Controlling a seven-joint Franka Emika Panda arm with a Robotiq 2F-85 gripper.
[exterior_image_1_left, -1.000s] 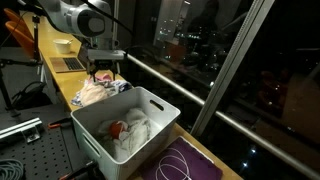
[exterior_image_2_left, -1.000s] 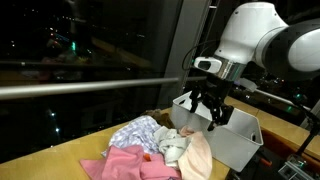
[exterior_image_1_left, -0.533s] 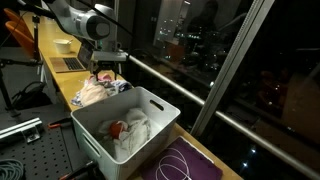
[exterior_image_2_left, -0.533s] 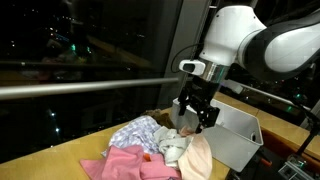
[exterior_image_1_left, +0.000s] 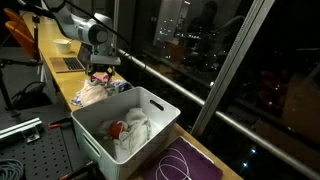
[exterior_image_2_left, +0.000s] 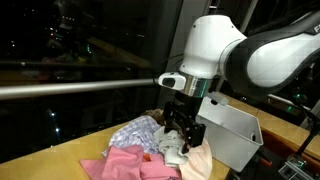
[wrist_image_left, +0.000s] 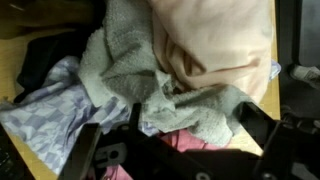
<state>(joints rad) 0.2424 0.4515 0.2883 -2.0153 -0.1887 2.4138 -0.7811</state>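
Note:
My gripper (exterior_image_1_left: 103, 73) (exterior_image_2_left: 181, 131) hangs open just above a pile of clothes (exterior_image_1_left: 98, 93) on the wooden bench, and holds nothing. In the wrist view the gripper (wrist_image_left: 170, 135) straddles a grey-green towel (wrist_image_left: 130, 60) (exterior_image_2_left: 172, 151), with a pink cloth (wrist_image_left: 190, 140) (exterior_image_2_left: 132, 162) showing under it. A peach cloth (wrist_image_left: 215, 40) (exterior_image_2_left: 199, 160) lies beside the towel. A blue-and-white patterned cloth (wrist_image_left: 45, 105) (exterior_image_2_left: 134, 132) and something black (wrist_image_left: 45, 50) lie on the other side. A white bin (exterior_image_1_left: 150, 104) (exterior_image_2_left: 238, 138) next to the pile holds white and red clothes (exterior_image_1_left: 128, 129).
A dark window with a metal railing (exterior_image_1_left: 170, 82) runs along the far edge of the bench. A purple mat with a white cable (exterior_image_1_left: 185, 164) lies past the bin. A laptop (exterior_image_1_left: 68, 64) and a bowl (exterior_image_1_left: 62, 44) sit further down the bench.
The arm has swung away from the bin and come down over the clothes pile. The jaws stayed open throughout.

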